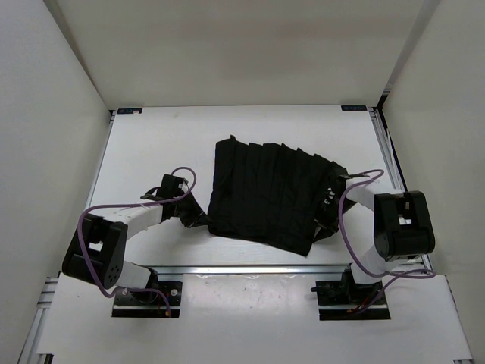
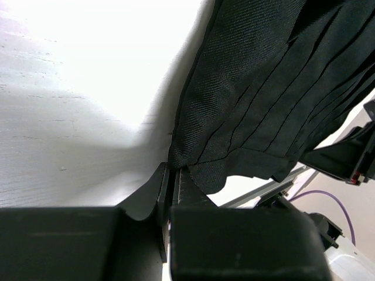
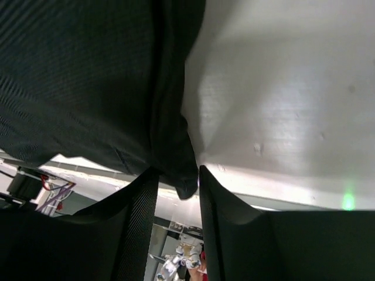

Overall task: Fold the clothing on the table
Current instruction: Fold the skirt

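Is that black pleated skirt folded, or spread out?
Spread out: from above, the black pleated fabric garment lies open on the white table, nothing doubled over. The left gripper pinches one near corner and the right gripper is closing on the other.

The clothing (image 1: 265, 197) is black all over, its pleats showing as fine dark lines running near to far; up close the weave has a faint diagonal twill. The bench (image 1: 151, 152) is white with pale grey grain, with a small black mark (image 1: 130, 111) at its far left corner and another at its far right. The left claw (image 2: 173, 172) and right claw (image 3: 177, 175) are matt black. Purple cables (image 1: 184, 176) loop over the black-and-white arms (image 1: 398, 227). A green speck of light (image 3: 348, 201) shows on the bench.
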Robot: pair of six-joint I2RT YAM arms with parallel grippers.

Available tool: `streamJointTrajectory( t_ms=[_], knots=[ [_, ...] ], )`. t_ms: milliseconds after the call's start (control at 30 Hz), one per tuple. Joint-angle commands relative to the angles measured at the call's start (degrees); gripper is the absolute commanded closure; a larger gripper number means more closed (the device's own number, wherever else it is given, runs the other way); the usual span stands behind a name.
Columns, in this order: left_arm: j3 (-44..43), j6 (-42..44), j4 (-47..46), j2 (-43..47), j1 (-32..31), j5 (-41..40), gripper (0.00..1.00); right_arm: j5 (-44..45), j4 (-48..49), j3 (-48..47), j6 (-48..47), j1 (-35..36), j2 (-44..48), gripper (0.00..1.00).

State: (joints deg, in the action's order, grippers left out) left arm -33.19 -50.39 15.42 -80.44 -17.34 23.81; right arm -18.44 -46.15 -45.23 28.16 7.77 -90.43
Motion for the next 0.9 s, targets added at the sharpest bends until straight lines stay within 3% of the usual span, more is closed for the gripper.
streamJointTrajectory(
  t_ms=[0, 33, 133, 367, 667, 867],
  knots=[
    [-1.3, 0.6, -0.2, 0.3, 0.6, 0.9, 1.00, -2.0, 2.4, -0.5, 1.4, 0.8, -1.8, 0.62],
    [-1.2, 0.8, -0.2, 0.2, 0.6, 1.0, 1.00, -2.0, 2.4, -0.4, 1.4, 1.0, -2.4, 0.66],
    [-1.1, 0.7, 0.0, 0.1, 0.9, 1.2, 1.00, -0.8, 2.9, 0.8, 1.5, 1.7, -2.8, 1.00],
    [-0.8, 1.8, -0.3, 0.5, 3.4, 2.3, 1.00, 7.6, -5.6, -4.8, -1.4, -1.4, 3.4, 1.00],
    [0.1, 5.9, 6.6, 3.4, 5.7, -1.1, 1.00, 8.2, -6.2, 3.1, -5.7, -10.6, 8.4, 1.00],
    [-0.2, 5.2, 5.9, 1.8, 3.9, 3.4, 1.00, 5.3, -8.4, 1.6, -5.6, -5.2, 6.7, 1.00]
  ],
)
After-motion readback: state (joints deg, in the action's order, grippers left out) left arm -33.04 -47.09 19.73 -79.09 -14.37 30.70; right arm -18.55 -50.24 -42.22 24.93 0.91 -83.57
